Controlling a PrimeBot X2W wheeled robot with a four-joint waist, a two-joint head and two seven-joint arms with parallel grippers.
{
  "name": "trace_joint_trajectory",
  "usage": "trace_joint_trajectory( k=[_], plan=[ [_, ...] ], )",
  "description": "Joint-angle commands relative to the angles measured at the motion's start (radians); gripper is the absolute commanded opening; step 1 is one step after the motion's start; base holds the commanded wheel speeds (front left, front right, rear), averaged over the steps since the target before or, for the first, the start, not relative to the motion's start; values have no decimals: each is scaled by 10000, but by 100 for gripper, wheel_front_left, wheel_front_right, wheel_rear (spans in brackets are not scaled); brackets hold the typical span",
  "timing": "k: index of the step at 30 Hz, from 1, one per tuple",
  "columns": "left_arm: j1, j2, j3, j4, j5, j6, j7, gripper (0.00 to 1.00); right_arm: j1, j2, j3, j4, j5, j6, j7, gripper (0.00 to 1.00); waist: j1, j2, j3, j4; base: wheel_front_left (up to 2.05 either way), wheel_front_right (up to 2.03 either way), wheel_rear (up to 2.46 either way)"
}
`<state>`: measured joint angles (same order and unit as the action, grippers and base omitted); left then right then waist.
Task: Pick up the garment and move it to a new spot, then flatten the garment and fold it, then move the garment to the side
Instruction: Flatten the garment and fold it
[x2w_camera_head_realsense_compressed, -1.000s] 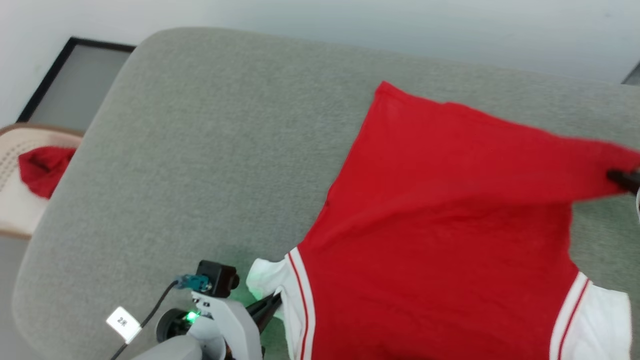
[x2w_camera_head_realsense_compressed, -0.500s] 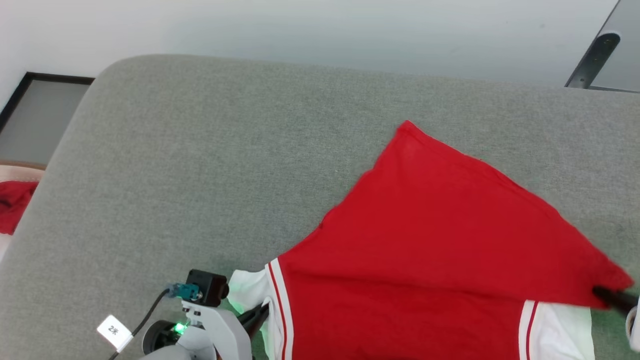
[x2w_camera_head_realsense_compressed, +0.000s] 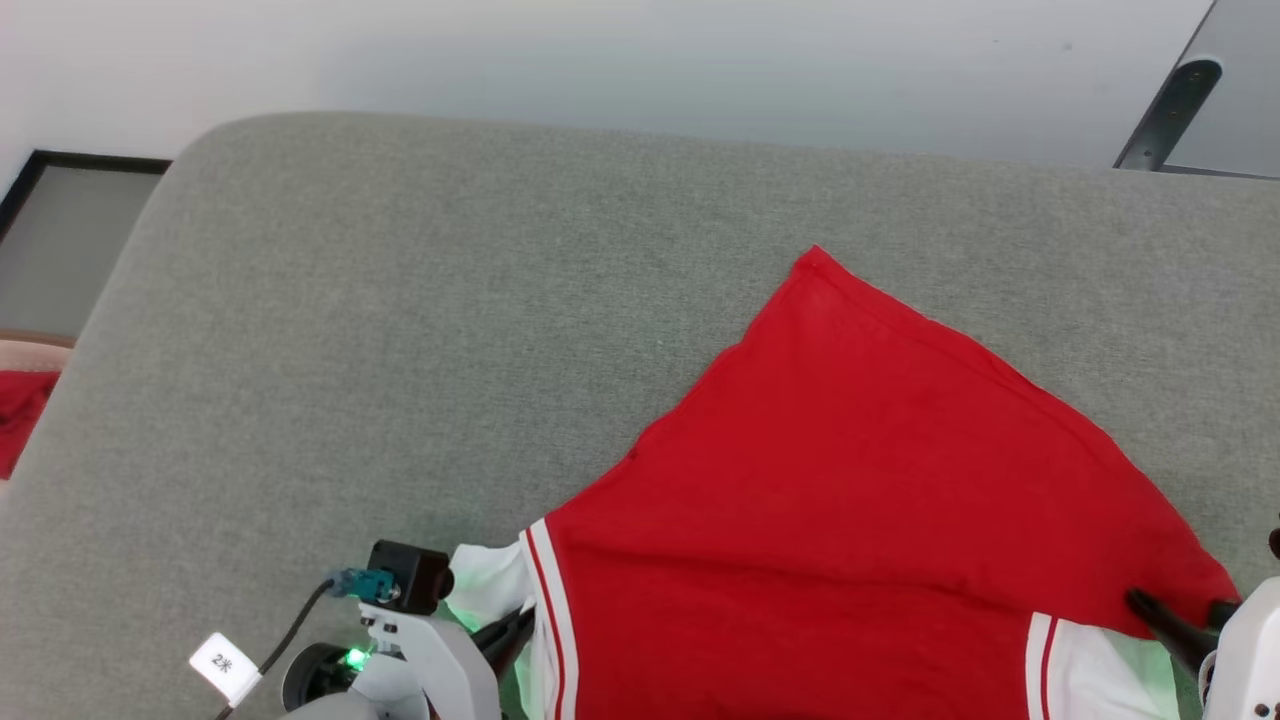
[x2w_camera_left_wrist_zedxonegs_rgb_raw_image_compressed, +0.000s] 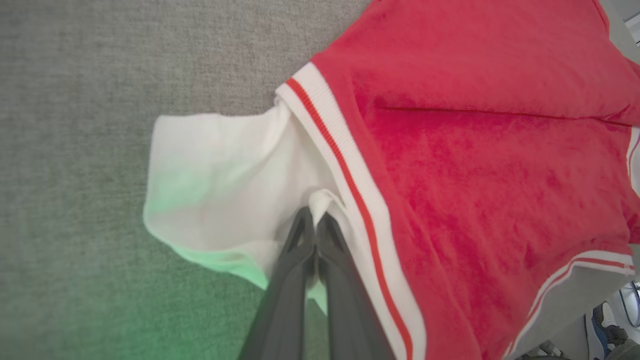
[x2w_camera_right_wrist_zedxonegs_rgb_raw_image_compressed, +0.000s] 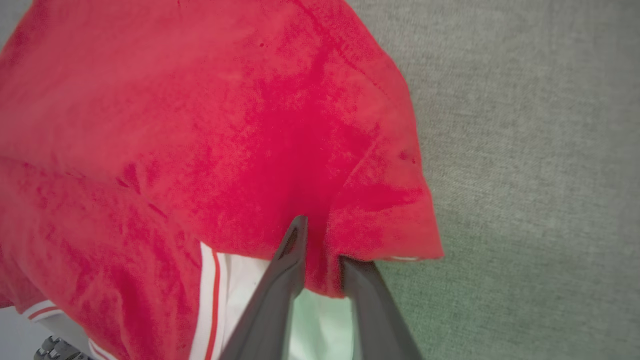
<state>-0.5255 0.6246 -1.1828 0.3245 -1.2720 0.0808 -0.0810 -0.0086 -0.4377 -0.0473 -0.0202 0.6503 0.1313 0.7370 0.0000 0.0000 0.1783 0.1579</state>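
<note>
Lowered to the cushion (x2w_camera_head_realsense_compressed: 400, 300), right jaws release garment (x2w_camera_head_realsense_compressed: 850, 450) corner; left jaws pinch sleeve (x2w_camera_left_wrist_zedxonegs_rgb_raw_image_compressed: 220, 170).

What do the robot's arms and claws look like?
The left claw and the right claw each have two long, thin, dark grey fingers that narrow to points. The left arm is pale grey, with a little black camera box, a teal plug, a black cable, a white tag and a glowing green light. The right arm is white.
</note>
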Motion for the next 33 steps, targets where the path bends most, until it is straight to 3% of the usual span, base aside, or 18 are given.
trace_joint_trajectory(
  k=[1, 8, 15, 22, 27, 33],
  plan=[
    [157, -65, 0, 11, -73, 55, -31, 0, 130, -60, 39, -127, -219, -7, -205, 100, 0, 0, -9, -50, 0, 0, 0],
    [222, -41, -7, 14, -96, 83, -43, 0, 346, -118, -209, -701, -962, -7, -1684, 100, 0, 0, -169, -153, 0, 0, 0],
    [233, -85, -35, -17, -81, 90, -52, 0, 672, -161, 79, -1575, -1920, -7, -4721, 100, 0, 0, -281, -44, 0, 0, 0],
    [228, -172, -61, -22, -23, 129, -78, 0, 179, -293, 801, -1795, -3054, -7, -6761, 100, 0, 0, -341, 205, 0, 0, 0],
    [196, -277, -109, -30, 41, 111, -62, 0, -657, -350, 1451, -1390, -3125, -7, -7003, 100, 0, 0, -321, 443, 0, 0, 0],
    [-107, -621, -241, 42, 239, -29, 58, 0, -2688, -811, 2668, -201, -2508, -7, -6313, 100, 0, 0, -95, 968, 0, 0, 0]
  ],
)
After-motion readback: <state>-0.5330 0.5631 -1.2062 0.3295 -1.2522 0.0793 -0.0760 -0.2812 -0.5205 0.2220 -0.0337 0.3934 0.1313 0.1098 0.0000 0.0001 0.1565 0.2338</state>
